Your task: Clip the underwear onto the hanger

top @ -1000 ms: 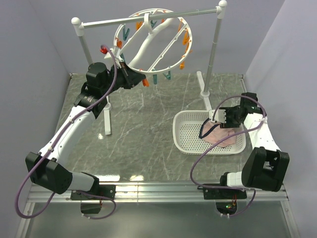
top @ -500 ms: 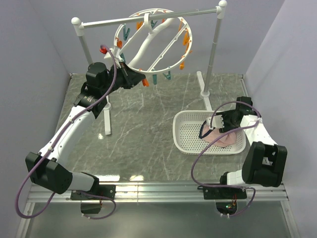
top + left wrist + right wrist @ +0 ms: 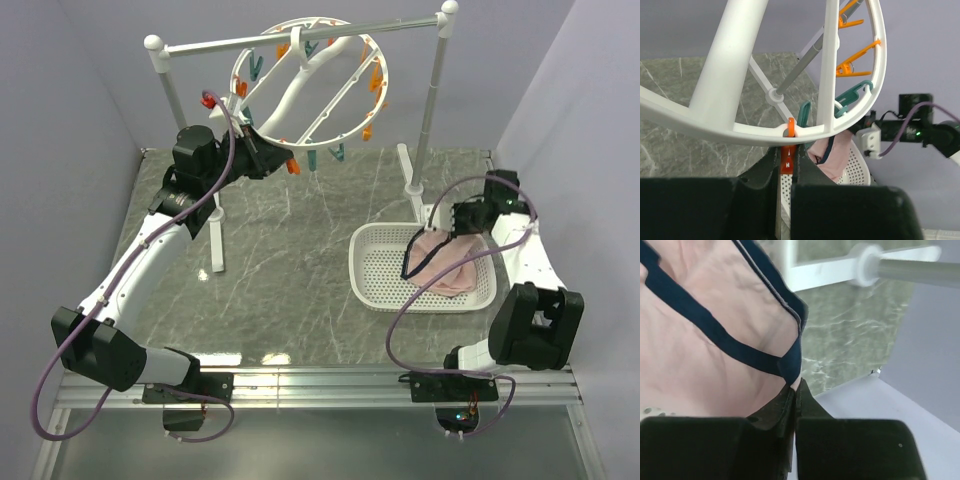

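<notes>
Over the last second our right gripper [image 3: 446, 233] had shut on the underwear [image 3: 447, 268] and risen a little, where before it was open; our left arm had not moved.

At the left, our left gripper [image 3: 263, 158] was raised to the lower rim of the hanger [image 3: 291, 94]; in the left wrist view its jaws [image 3: 786, 169] were closed on an orange clip [image 3: 787, 161] hanging from the ring [image 3: 715, 85]; teal and orange clips dangled further round the rim; the hanger hung tilted from the rail [image 3: 300, 36] at the back of the table [image 3: 290, 280].

To the right, the basket sat on the table just beside the rail's right foot; the pink underwear lay in its right half, one part drawn up toward the gripper; in the right wrist view the fingers [image 3: 793, 391] were pinched together on the navy edging where two bands met, the pink cloth [image 3: 695, 355] spreading away to the left; we could not tell whether the rest of it had left the basket floor.
</notes>
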